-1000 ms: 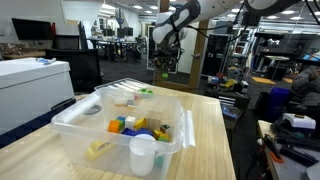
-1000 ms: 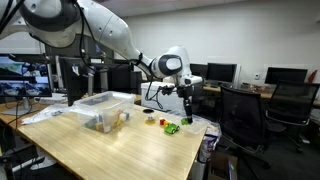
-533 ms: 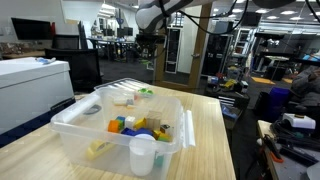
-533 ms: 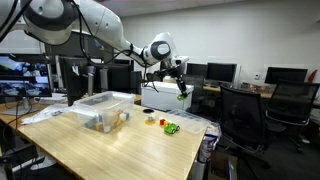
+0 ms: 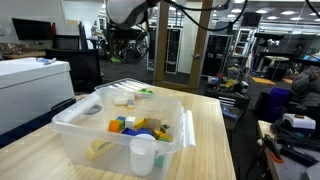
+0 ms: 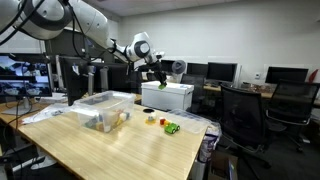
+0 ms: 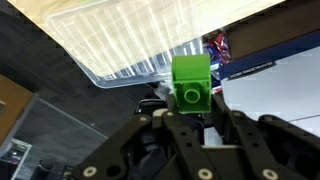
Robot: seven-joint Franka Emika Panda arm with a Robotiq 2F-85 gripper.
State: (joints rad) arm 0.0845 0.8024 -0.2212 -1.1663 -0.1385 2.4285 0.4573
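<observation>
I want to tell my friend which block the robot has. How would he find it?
From the long wooden table, follow the white robot arm up to its gripper, high in the air. Pinched between its black fingers is a bright green toy brick with a round stud; the other blocks lie in the clear bin or on the tabletop.

The end effector (image 6: 158,70) hangs high above the wooden table (image 6: 130,148).

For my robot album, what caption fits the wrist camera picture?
The claw pinches a green block, with the clear plastic lid in view beyond it.
</observation>
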